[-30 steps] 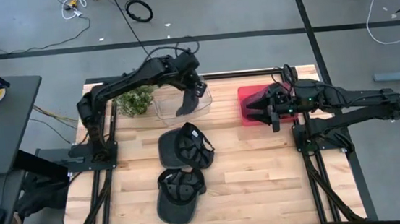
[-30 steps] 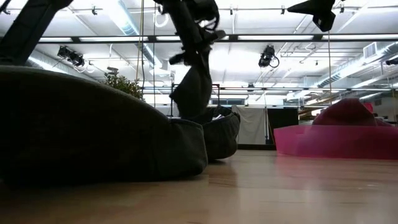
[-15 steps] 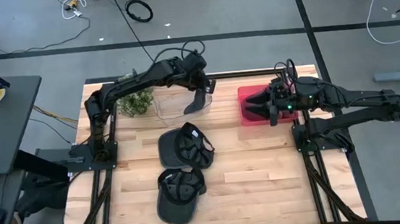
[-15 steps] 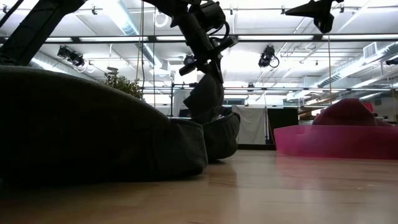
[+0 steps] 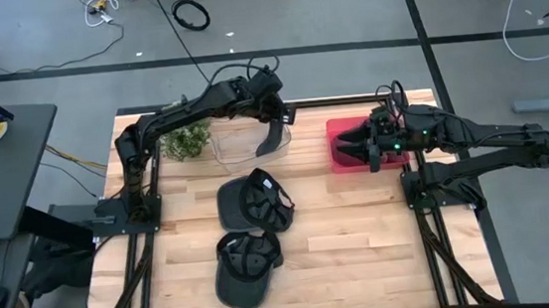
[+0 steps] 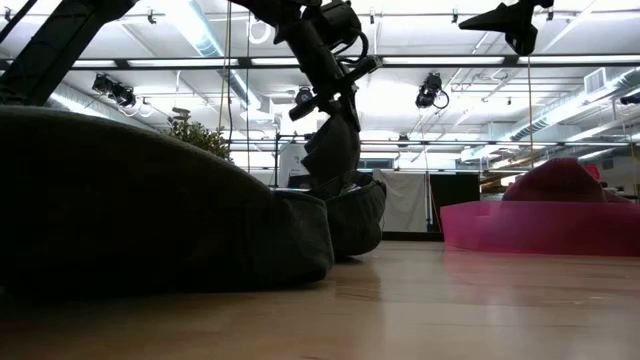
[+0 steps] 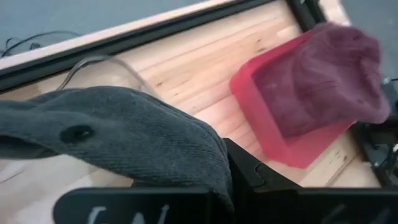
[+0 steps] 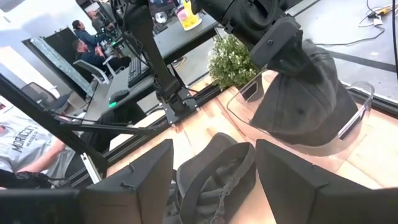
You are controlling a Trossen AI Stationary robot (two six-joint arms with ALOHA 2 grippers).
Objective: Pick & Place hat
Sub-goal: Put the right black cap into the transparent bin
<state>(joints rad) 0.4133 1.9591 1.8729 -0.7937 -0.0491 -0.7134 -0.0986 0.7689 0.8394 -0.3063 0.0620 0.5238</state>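
Observation:
A dark grey hat [image 8: 301, 99] hangs from my left gripper [image 5: 274, 126], which is shut on it over a clear container [image 5: 239, 142] at the table's far side. Two more dark hats lie on the wood: one at the middle [image 5: 256, 200], one nearer the front edge [image 5: 245, 268]. My right gripper [image 5: 351, 147] waits open over a pink bin [image 5: 337, 129] at the far right. A maroon hat [image 7: 323, 81] lies in that bin. My left gripper pinches the grey hat's upper end [image 8: 283, 59] between its two fingers, slanting down from the table's left. The hat hangs bunched below the fingers, lifted clear of the table, its lower part [image 8: 311, 134] within the clear container's walls. Whether it touches the container I cannot tell.
A small green plant [image 5: 187, 139] stands left of the clear container. The near hat [image 6: 150, 200] fills the low view's left half. Bare wood lies at the table's near right [image 5: 363, 256]. People sit at desks [image 8: 84, 37] beyond the table.
My left gripper has gone a little toward the table's far right and down, rolling its wrist, still shut on the grey hat. The hat has swung with it over the clear container and hangs more bunched. For the last half second it has kept moving a little.

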